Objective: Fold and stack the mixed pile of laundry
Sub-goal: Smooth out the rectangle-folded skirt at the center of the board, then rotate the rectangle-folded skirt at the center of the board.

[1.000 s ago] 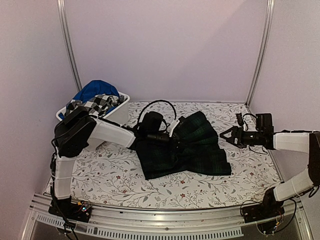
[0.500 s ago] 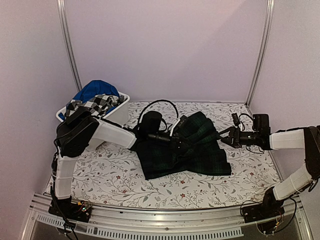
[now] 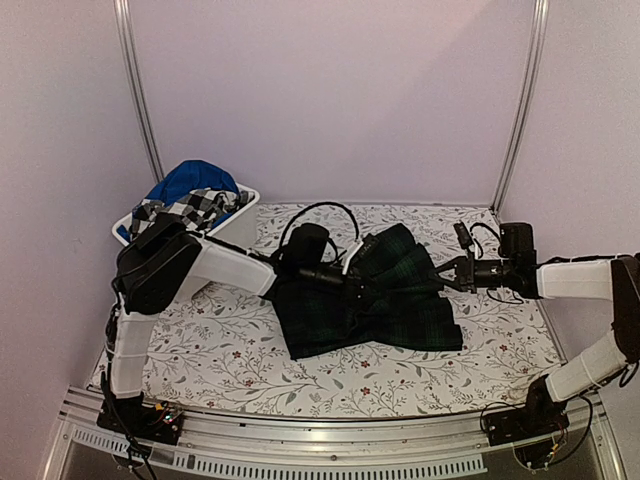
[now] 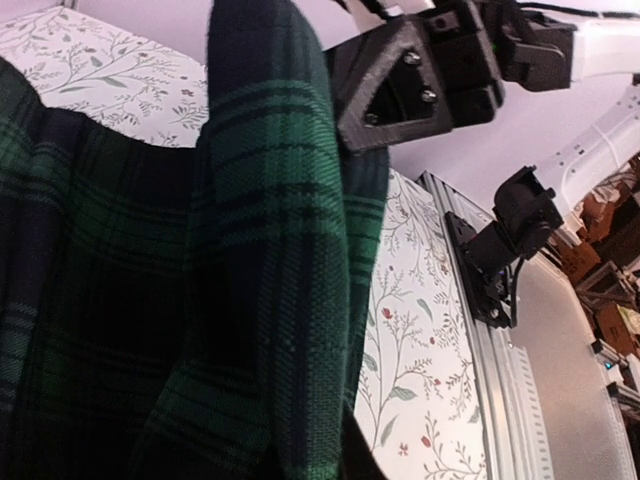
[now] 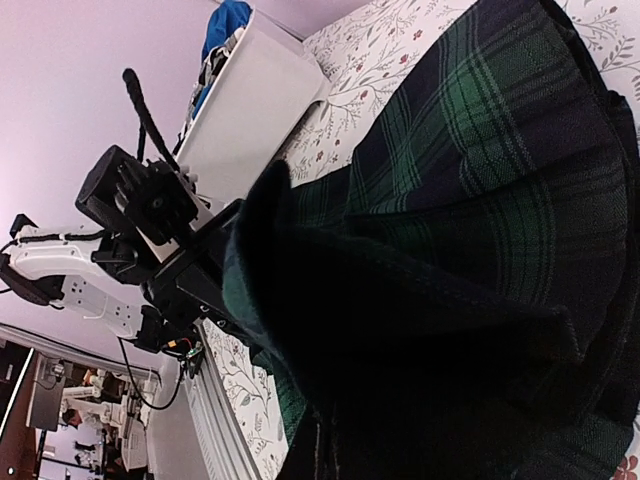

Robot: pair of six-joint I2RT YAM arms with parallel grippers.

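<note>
A dark green-navy tartan garment [image 3: 370, 312] lies spread on the flowered mat, with its upper middle pulled up into a ridge. My left gripper [image 3: 350, 275] sits at the left end of that ridge, its fingers buried in the cloth. My right gripper [image 3: 441, 279] is shut on the garment's right edge; the left wrist view shows its black fingers [image 4: 400, 85] against the top of the hanging tartan [image 4: 250, 250]. Tartan [image 5: 480, 200] fills much of the right wrist view. The rest of the laundry pile, a bright blue piece [image 3: 190, 180] over a black-and-white checked shirt [image 3: 200, 208], lies in the tub.
The white plastic tub [image 3: 238, 228] stands at the back left corner of the flowered mat [image 3: 220, 350]. An aluminium rail [image 3: 330, 440] runs along the near edge. Purple walls close in on the back and both sides. The left arm's cable loops above the garment [image 3: 320, 207].
The right arm has reached in leftward and closed its open gripper on the garment's right edge. The left arm has barely moved.
</note>
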